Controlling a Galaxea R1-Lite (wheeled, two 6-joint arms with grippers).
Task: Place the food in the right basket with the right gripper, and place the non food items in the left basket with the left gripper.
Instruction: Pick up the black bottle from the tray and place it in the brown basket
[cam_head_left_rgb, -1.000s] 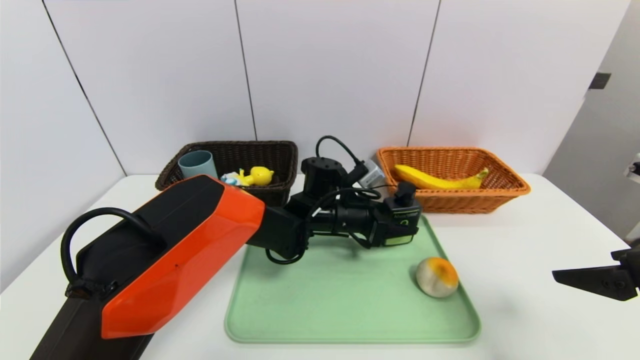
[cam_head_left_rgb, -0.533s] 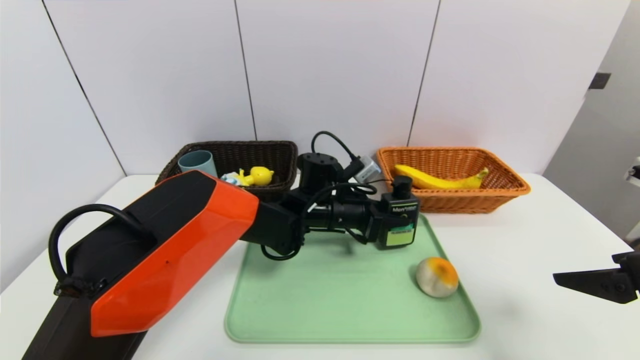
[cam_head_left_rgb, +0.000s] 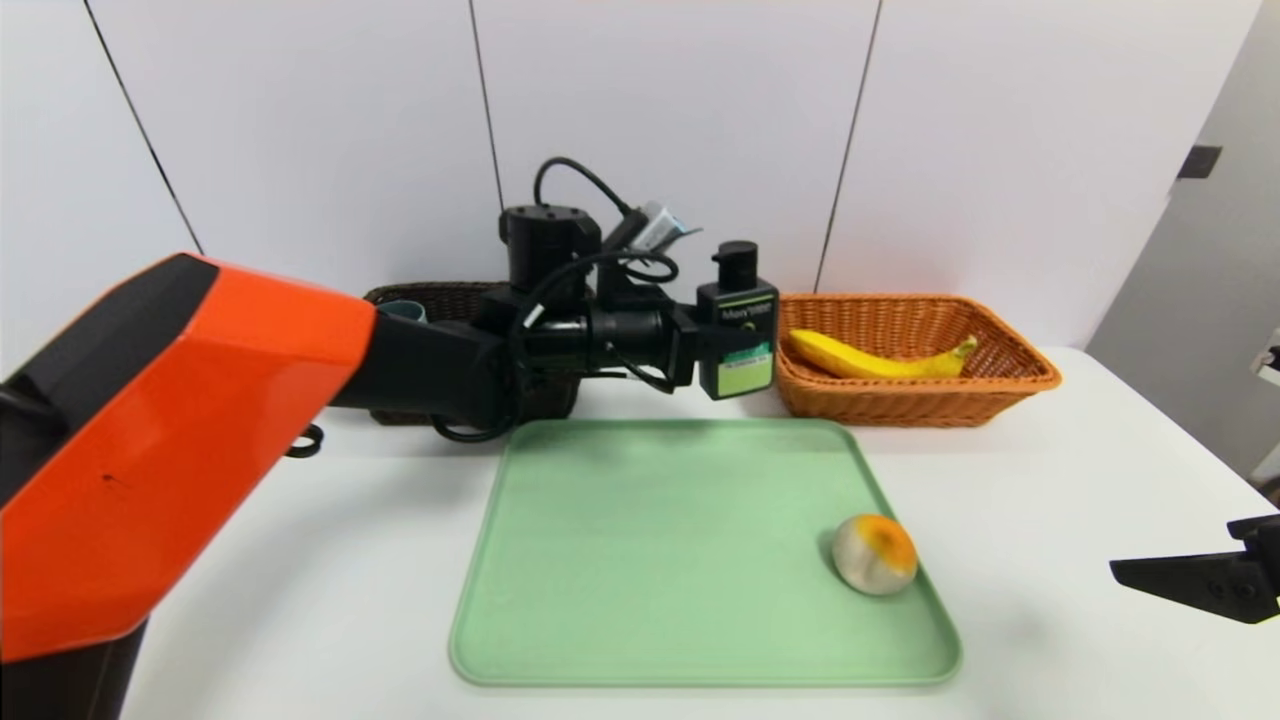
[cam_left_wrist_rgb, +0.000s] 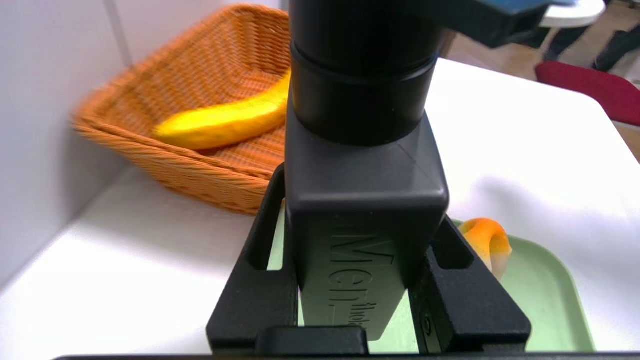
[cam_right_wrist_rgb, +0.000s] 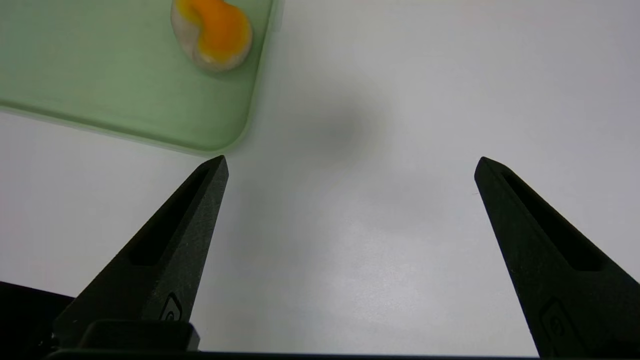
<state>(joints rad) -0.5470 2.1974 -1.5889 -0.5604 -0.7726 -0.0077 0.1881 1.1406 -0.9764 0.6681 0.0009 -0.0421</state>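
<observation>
Fingers of left gripper (cam_left_wrist_rgb: 360, 280) clenched on pump bottle (cam_head_left_rgb: 738, 322), held above tray (cam_head_left_rgb: 600, 640) back edge, beside right basket. Cup rim (cam_head_left_rgb: 402, 311) shows inside left basket. Banana (cam_head_left_rgb: 875, 360) in right basket (cam_head_left_rgb: 1000, 395), behind tray. Round fruit (cam_head_left_rgb: 874, 553) left on tray. Right gripper (cam_right_wrist_rgb: 350, 170) spread wide, idle beside tray.
</observation>
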